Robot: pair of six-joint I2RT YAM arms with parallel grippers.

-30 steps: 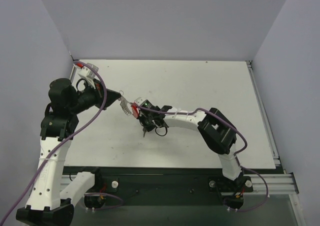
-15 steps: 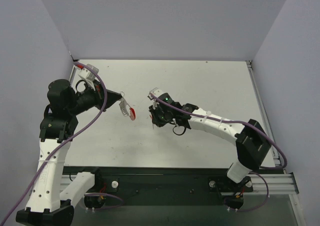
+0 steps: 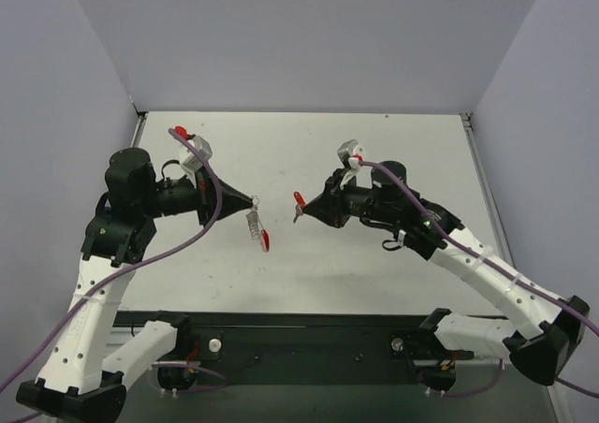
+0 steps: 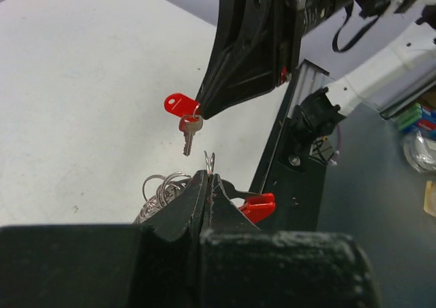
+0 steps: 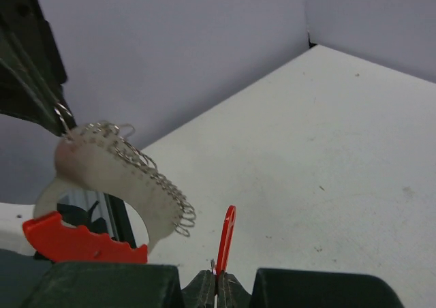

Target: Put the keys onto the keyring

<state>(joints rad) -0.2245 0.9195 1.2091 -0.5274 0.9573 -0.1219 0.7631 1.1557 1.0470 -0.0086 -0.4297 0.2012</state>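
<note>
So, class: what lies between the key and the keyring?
Nothing; the top view shows only bare table in the gap between the key and the hanging keyring.

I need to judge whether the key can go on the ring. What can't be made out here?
Top view: the key in the right claw is too small to show its hole.
Right wrist view: the key's blade is hidden by the claw itself.
Left wrist view: the left claw covers much of the keyring, hiding any opening in it.
</note>
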